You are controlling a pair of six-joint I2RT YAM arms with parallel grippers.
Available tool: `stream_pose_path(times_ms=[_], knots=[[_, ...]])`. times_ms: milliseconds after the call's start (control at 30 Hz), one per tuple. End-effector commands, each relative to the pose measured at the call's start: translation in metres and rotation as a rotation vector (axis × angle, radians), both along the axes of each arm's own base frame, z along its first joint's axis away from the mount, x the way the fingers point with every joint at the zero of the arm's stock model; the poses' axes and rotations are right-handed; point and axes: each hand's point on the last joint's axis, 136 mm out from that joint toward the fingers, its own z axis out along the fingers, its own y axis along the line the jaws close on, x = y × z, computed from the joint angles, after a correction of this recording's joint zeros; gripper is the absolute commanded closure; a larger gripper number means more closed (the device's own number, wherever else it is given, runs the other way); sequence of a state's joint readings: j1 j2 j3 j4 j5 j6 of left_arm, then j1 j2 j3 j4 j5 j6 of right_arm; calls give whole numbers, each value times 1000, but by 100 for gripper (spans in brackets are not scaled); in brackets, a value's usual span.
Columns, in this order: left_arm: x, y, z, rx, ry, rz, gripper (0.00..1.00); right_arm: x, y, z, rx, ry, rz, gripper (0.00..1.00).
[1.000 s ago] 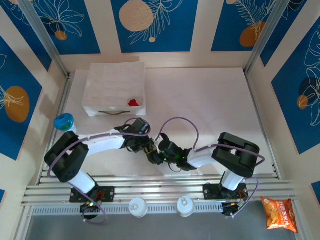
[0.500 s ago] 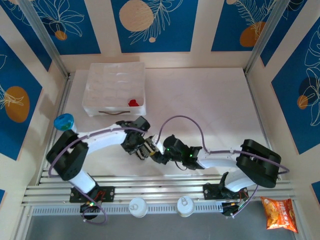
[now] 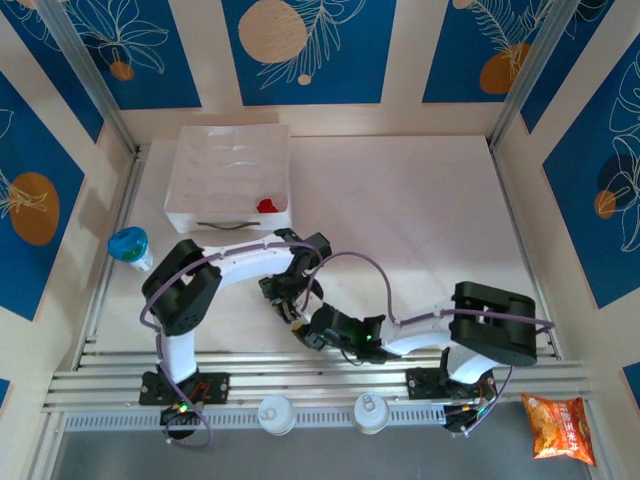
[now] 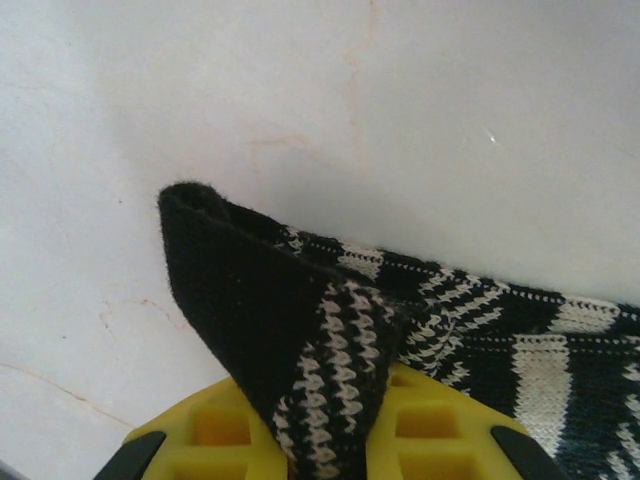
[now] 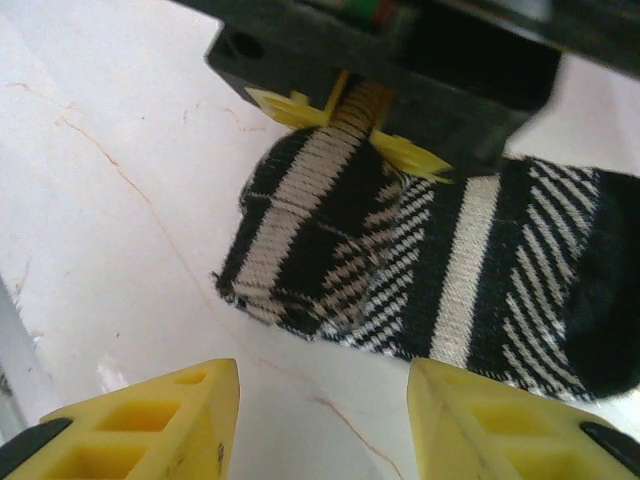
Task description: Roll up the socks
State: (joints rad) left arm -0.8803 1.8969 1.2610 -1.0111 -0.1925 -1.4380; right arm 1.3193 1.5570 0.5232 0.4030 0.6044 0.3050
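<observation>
The left claw (image 4: 322, 440) is clenched on one end of the striped sock (image 5: 450, 270). That end is folded up over the rest of the sock, which lies flat on the surface (image 3: 430, 200) near six o'clock. The right claw (image 5: 322, 415) hovers just beside it, fingers spread and empty. To roll it tight, I'd have the left turn the fold over snugly while the right pins the flat part so it can't slide. The red sock (image 3: 266, 206) sits in the white tray (image 3: 200, 165) at ten o'clock.

White arms (image 3: 235, 262), black joints, looping purple cables (image 3: 352, 254) — yellow ribbed fingers (image 5: 150, 420).
</observation>
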Motion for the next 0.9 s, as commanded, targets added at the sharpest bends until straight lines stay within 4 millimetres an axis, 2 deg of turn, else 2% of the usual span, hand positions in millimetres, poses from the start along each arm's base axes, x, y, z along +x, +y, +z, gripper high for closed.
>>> stream_pose_path(times_ms=[0, 167, 367, 633, 733, 867], knots=[[-45, 15, -42, 104, 234, -10, 100, 10, 19, 17, 26, -97, -73, 49], [-43, 9, -46, 96, 246, -21, 100, 14, 33, 20, 15, -136, -93, 48], [-39, -2, -46, 65, 259, -44, 100, 29, 27, 8, -74, -171, -185, 48], [-40, -13, -48, 17, 291, -63, 100, 39, 27, -15, -153, -161, -231, 50], [-42, -17, -48, -8, 302, -63, 100, 44, 19, -28, -187, -125, -284, 59], [-45, -22, -46, -61, 311, -55, 100, 45, 5, -48, -261, -87, -346, 91]])
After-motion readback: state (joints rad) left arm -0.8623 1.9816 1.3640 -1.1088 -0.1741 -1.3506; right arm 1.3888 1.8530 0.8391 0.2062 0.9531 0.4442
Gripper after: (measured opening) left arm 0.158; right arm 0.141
